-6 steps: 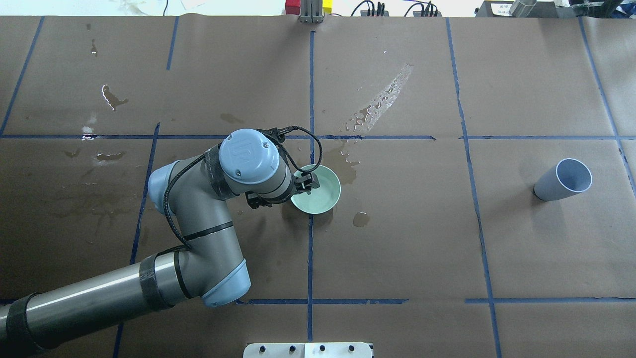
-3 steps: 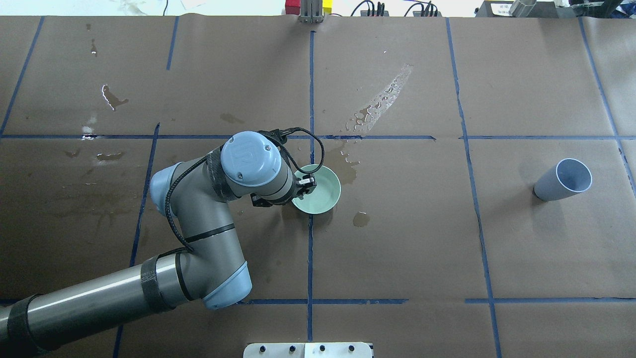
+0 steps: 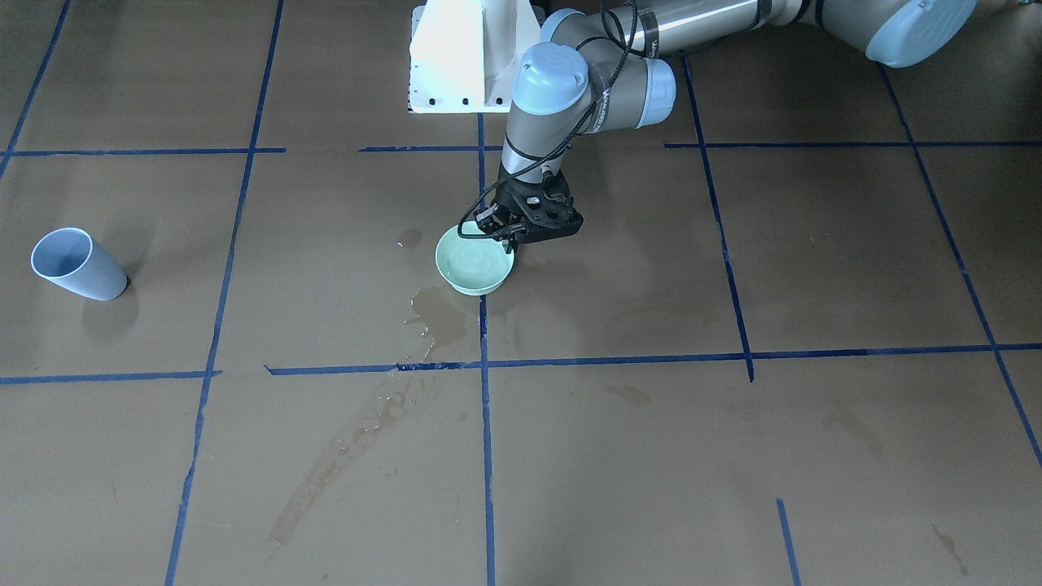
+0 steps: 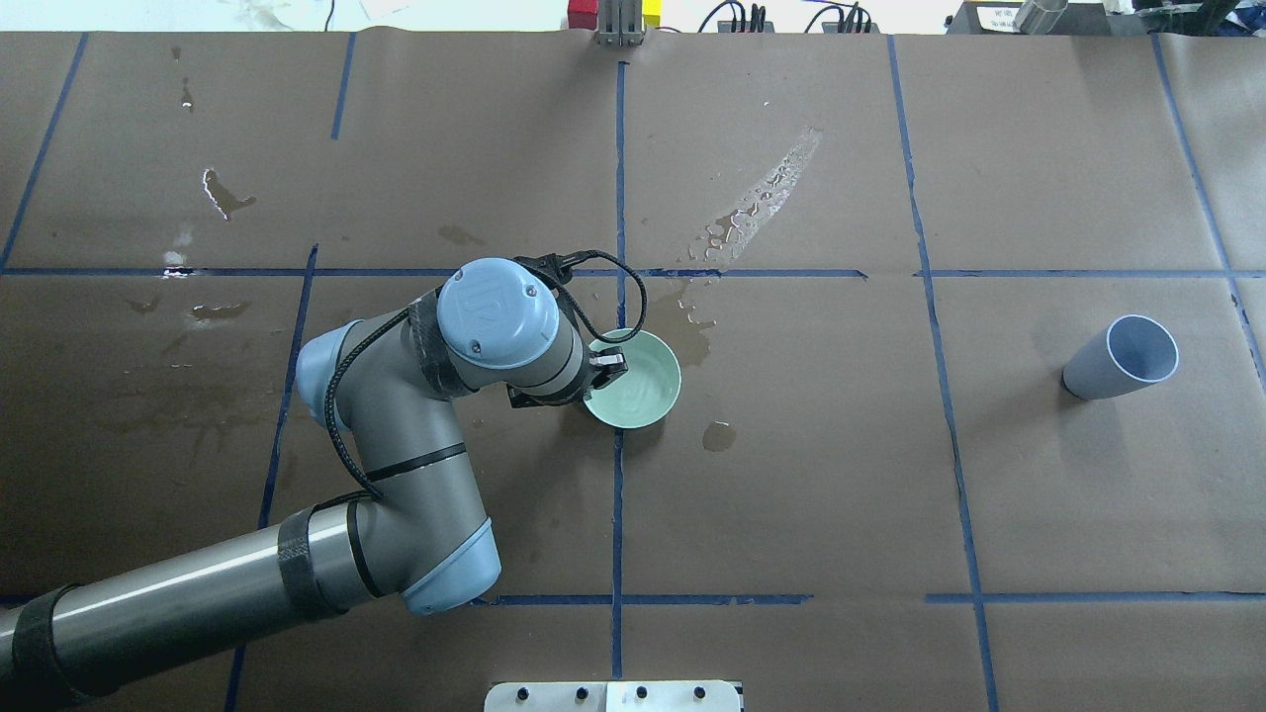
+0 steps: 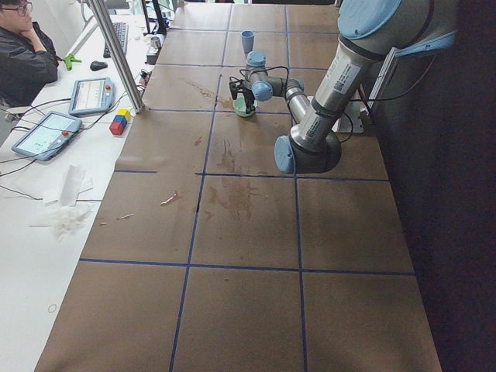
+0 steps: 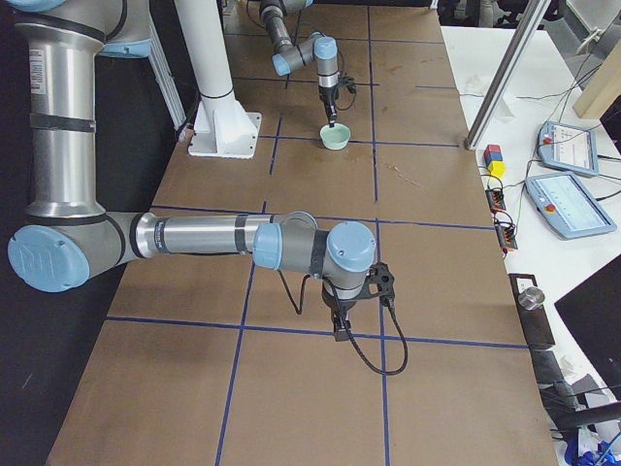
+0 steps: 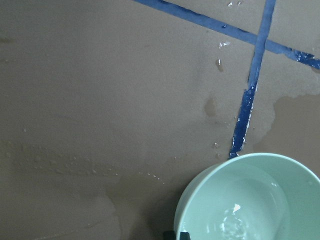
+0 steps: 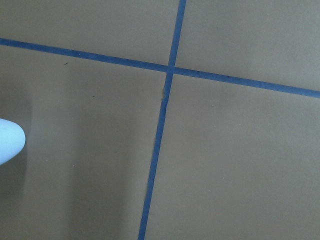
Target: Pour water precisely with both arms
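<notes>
Left arm [image 4: 396, 445] bends down to the mint bowl [image 4: 648, 391]; right arm [image 6: 194, 235] reaches low over the table [image 4: 811, 475].
The left gripper [image 4: 608, 364] points down, its fingers pinching the bowl's left rim. The water [image 7: 235, 225] lies in the bowl. The right gripper [image 6: 342, 330] points down, and whether its fingers are spread cannot be told.

Silver-grey tubular left arm [image 4: 178, 588], pale blue joint caps [image 4: 495, 311], black cable [image 4: 334, 405].

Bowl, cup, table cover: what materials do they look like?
The pale green bowl: glossy ceramic or melamine, going by the highlights on its smooth wall; can't tell which. The grey-blue cup: likely plastic, matte, with a thin even rim. The table cover: brown kraft paper, matte, darkened where wet.
</notes>
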Action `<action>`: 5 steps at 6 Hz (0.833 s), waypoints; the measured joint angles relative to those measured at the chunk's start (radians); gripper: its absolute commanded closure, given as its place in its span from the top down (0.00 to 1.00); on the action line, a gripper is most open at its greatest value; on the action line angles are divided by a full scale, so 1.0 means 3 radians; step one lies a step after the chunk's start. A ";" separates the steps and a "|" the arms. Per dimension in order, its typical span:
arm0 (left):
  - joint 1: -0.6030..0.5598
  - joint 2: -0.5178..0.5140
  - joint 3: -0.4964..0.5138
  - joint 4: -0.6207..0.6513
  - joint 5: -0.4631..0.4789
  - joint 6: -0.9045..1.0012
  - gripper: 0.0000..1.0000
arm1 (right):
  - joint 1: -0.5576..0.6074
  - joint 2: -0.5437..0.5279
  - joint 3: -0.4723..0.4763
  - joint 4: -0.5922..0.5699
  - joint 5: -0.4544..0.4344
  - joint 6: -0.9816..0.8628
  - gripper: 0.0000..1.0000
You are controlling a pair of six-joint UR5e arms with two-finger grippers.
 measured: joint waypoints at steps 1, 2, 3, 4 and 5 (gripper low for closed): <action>-0.0054 0.0010 -0.0065 0.0007 -0.0040 0.0002 0.00 | 0.0000 0.0000 -0.0002 0.0000 0.0000 0.0000 1.00; -0.0195 0.0062 -0.0165 0.0012 -0.0232 0.0007 0.00 | 0.0000 0.0000 -0.0004 0.0000 0.0000 0.0000 1.00; -0.0403 0.0215 -0.0335 0.0012 -0.0536 0.0087 0.00 | 0.0000 -0.0002 -0.0005 0.0000 0.0002 0.0000 1.00; -0.0595 0.0426 -0.0540 0.0016 -0.0757 0.0299 0.00 | 0.0000 -0.0004 -0.0005 0.0000 0.0004 0.0000 1.00; -0.0765 0.0625 -0.0690 0.0017 -0.0908 0.0557 0.00 | 0.0000 -0.0007 -0.0004 0.0000 0.0005 0.0000 1.00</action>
